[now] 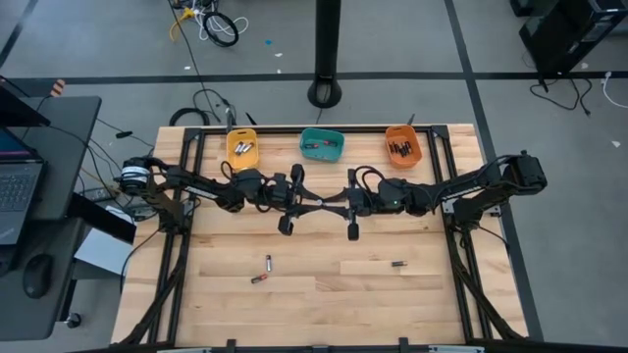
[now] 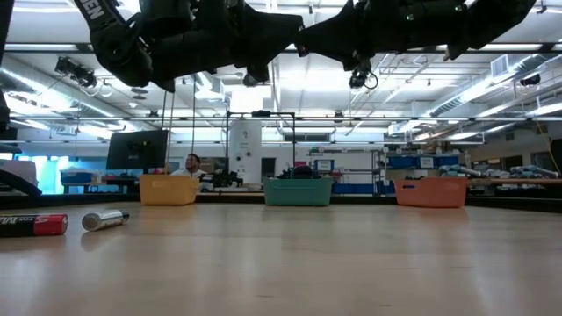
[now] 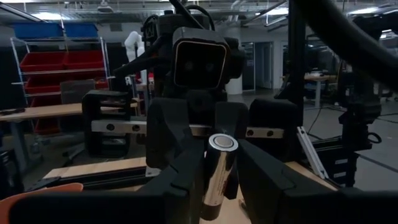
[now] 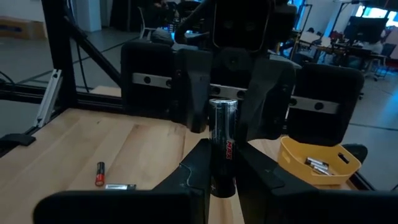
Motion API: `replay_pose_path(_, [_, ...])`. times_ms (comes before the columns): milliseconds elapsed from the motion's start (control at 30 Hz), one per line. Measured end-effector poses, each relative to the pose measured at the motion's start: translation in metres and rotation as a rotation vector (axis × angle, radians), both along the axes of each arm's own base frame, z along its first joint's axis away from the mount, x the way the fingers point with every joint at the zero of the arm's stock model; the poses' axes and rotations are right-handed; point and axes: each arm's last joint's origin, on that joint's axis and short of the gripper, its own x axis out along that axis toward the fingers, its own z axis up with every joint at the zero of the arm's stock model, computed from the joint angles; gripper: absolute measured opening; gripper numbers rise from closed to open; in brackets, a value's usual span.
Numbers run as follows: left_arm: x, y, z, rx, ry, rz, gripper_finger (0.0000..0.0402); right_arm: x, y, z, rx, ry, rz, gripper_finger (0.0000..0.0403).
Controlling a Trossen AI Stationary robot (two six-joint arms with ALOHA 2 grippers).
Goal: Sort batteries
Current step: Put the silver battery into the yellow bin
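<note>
My two grippers meet fingertip to fingertip above the middle of the table, left gripper [image 1: 312,203] and right gripper [image 1: 335,203]. One battery shows between them: silvery in the left wrist view [image 3: 217,177], black with red lettering in the right wrist view [image 4: 223,146]. Only the right gripper is shut on it, each gripper seen beyond it in the other's wrist view. The low view hides this battery behind the dark arms. Three more batteries lie flat on the wood: two toward the near left [image 1: 268,262] [image 1: 258,278] and one toward the near right [image 1: 398,264]. My left gripper [image 3: 214,171] holds its two fingers part open around the battery's lower part [image 3: 211,193], coming level from the table's left. The battery's capped end [image 3: 222,142] sticks out past the fingertips. The battery is lifted clear of the table. My right gripper [image 4: 222,171] pinches the same battery at its lower part [image 4: 222,180] between its two fingers, level from the table's right. The battery's silvery-banded end [image 4: 222,104] stands out beyond the fingertips, between the left gripper's fingers. It hangs clear above the wood.
Three bins stand along the far edge: yellow [image 1: 242,149], teal [image 1: 322,144] and orange [image 1: 402,145], each with batteries in it. In the low view a black-and-red battery [image 2: 31,225] and a silvery one [image 2: 105,219] lie near left. Bare wood spans the near half.
</note>
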Motion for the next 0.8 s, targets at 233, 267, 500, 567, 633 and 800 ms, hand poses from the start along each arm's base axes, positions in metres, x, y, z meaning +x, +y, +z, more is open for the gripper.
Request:
replay_pose_path(233, [0.0002,-0.0001,0.0002,0.003,0.000,-0.002,0.0100,0.0000,0.0000,-0.0003,0.000,0.003,0.000,0.0059])
replay_pose_path(267, [0.0002,-0.0001,0.0003,0.004,-0.001,-0.001,0.0098,0.0000,0.0000,-0.0003,0.000,0.003,0.000,0.0059])
replay_pose_path(500, [0.0003,0.0002,0.0008,0.028,-0.011,0.013,0.0051,-0.0001,-0.0003,-0.0002,0.007,0.002,-0.003,0.0059])
replay_pose_path(567, [0.0002,0.0002,0.0009,0.033,-0.013,0.015,0.0051,-0.0001,-0.0003,-0.0002,0.007,0.002,-0.004,0.0059])
replay_pose_path(633, [0.0002,0.0002,0.0013,0.032,-0.017,0.017,0.0051,-0.0001,-0.0004,-0.0001,0.007,0.001,-0.006,0.0059])
replay_pose_path(800, [0.0001,0.0005,0.0016,0.031,-0.021,0.024,0.0051,0.0000,-0.0005,0.0001,0.008,0.001,-0.008,0.0064])
